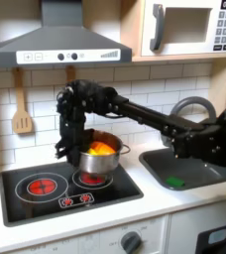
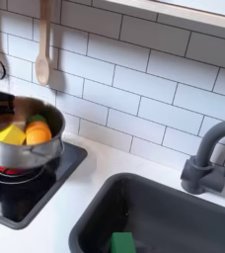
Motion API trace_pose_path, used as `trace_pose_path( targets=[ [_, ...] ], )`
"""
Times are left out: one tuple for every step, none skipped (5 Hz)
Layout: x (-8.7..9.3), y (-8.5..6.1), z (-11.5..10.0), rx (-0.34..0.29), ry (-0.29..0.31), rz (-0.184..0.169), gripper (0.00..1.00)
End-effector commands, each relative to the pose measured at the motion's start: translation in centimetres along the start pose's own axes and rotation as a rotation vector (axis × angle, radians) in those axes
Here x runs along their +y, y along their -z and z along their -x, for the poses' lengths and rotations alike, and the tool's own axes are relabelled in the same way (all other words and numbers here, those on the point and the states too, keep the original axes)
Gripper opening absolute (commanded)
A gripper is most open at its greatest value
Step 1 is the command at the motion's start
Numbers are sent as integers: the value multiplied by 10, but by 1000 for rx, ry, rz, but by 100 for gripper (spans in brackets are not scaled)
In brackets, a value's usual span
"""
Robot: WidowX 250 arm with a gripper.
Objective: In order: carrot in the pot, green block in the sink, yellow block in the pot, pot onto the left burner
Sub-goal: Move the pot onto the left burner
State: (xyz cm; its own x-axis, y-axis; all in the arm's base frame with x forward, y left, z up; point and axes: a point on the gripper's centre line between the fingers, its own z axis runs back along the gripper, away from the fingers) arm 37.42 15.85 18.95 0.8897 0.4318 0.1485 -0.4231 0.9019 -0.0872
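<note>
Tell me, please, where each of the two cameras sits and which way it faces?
First exterior view: in front of the toy kitchen, facing the tiled wall; it takes in the stove, sink, hood and microwave, with the black arm reaching from the first exterior view's right and the gripper at the pot.
Second exterior view: close above the counter, angled down toward the wall; faucet ahead, and a black part of the arm at the left edge.
Shared: pot with carrot and yellow block, the sink's green block, stove, wooden spoon.
</note>
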Motion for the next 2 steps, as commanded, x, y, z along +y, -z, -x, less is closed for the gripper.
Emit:
trace_pose_path(
  targets=[
    [39,-9,-9,-18,-86,-8,0],
    [54,-10,-12,-16,-127,0,0]
  ],
)
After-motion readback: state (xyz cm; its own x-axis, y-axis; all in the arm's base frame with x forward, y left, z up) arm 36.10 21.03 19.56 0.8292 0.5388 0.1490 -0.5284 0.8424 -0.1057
